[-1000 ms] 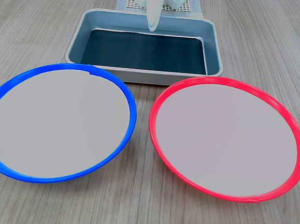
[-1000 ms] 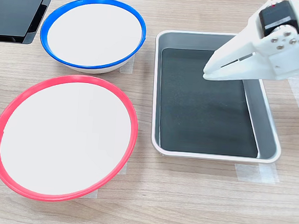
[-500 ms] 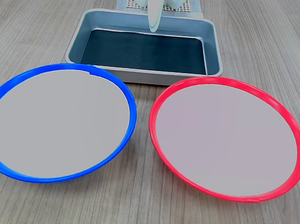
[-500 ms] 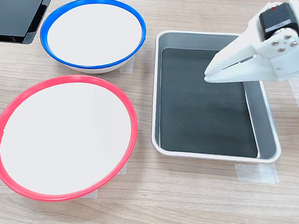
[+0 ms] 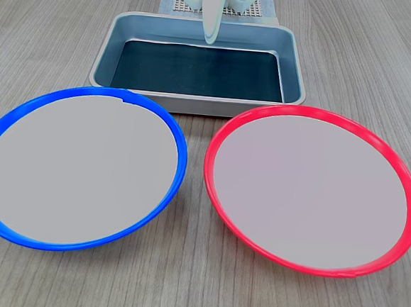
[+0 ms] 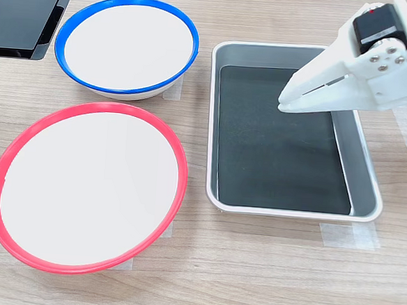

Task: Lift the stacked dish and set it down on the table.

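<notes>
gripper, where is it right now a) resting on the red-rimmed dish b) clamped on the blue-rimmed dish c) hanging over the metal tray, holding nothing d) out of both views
c: in the second exterior view the gripper hangs over the metal tray, jaws together and empty.

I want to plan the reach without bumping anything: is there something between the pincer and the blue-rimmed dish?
Nothing visible blocks it. The pincer hangs above the metal tray, empty, and the blue-rimmed dish sits beyond the tray's edge on the second exterior view's left. Only the tray's low wall and bare table lie between; the red-rimmed dish sits off to the side.
</notes>
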